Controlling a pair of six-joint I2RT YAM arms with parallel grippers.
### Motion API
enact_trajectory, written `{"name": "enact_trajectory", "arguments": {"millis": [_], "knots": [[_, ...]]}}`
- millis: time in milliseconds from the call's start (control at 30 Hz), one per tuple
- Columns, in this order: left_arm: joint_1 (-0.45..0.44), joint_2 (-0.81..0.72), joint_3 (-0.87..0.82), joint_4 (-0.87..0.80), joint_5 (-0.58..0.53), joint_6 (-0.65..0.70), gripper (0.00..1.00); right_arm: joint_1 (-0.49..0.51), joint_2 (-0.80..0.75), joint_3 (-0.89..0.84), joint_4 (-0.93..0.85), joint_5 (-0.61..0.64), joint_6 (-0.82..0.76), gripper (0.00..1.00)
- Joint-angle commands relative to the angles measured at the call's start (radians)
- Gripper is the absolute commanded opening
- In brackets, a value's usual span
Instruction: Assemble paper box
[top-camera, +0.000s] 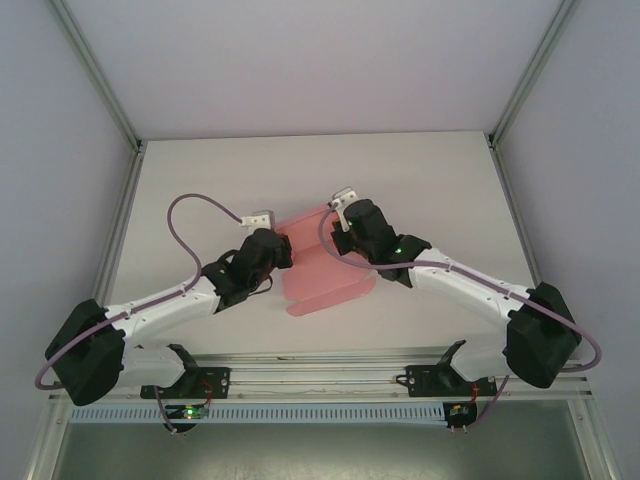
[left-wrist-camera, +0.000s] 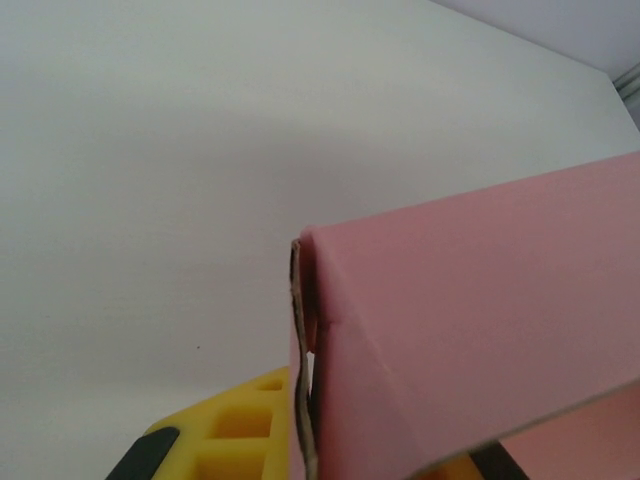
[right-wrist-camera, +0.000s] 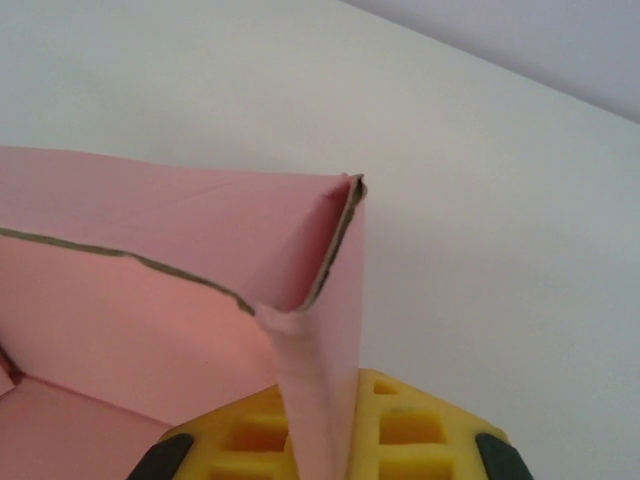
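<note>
The white counter (top-camera: 200, 190) is spreading wide in the top view, with bare surface showing on every side of the work and the broadest stretch toward 12 o'clock. At 6 o'clock the near rail (top-camera: 320, 362) is closing the space off, so room for swinging a panel is lying far rather than near.

The paper box (top-camera: 325, 275) is sitting at about the counter's centre, partly folded, between the two arms. Its longer run seems to be going from 12 to 6 o'clock with a slight lean, though the arms are covering its far corners and I cannot be sure.

The left hand (top-camera: 283, 243) is reaching in from 8 o'clock and meeting the box on its 10 o'clock side. The right hand (top-camera: 338, 215) is reaching in from 4 o'clock, crossing over the sheet, and meeting it at the 1 o'clock corner. Both are equally near, each touching the card, so the coming fold is likely turning on how these two corners are drawn together or apart.

Both hands are closed and pinching pink card. In the left wrist view a folded corner with its raw brown edge is standing upright just above the yellow fingers (left-wrist-camera: 235, 432). In the right wrist view a thin flap is dropping between the yellow fingers (right-wrist-camera: 420, 430), with a walled corner rising behind it.

The card looks thin, so I judge that any pull across the 10-to-1 line is risking a crease or a tear at those raw edges.
</note>
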Motion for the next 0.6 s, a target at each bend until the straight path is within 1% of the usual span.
{"name": "enact_trajectory", "arguments": {"millis": [0,133,167,300,467,567], "knots": [[-0.011,0.018,0.056,-0.138,-0.137,-0.087,0.00,-0.001,0.033,0.035,-0.027,0.208,0.043,0.00],[-0.019,0.072,0.141,-0.352,-0.273,-0.184,0.00,0.015,0.070,0.062,-0.068,0.394,0.048,0.00],[-0.019,0.083,0.155,-0.390,-0.292,-0.203,0.00,0.014,0.079,0.068,-0.077,0.431,0.046,0.00],[-0.019,0.103,0.181,-0.512,-0.352,-0.274,0.00,0.009,0.130,0.104,-0.142,0.644,0.040,0.00],[-0.013,0.116,0.199,-0.677,-0.434,-0.347,0.00,-0.016,0.149,0.107,-0.172,0.788,0.032,0.00],[0.006,0.139,0.209,-0.744,-0.431,-0.372,0.00,-0.039,0.145,0.100,-0.171,0.854,0.023,0.00]]}}
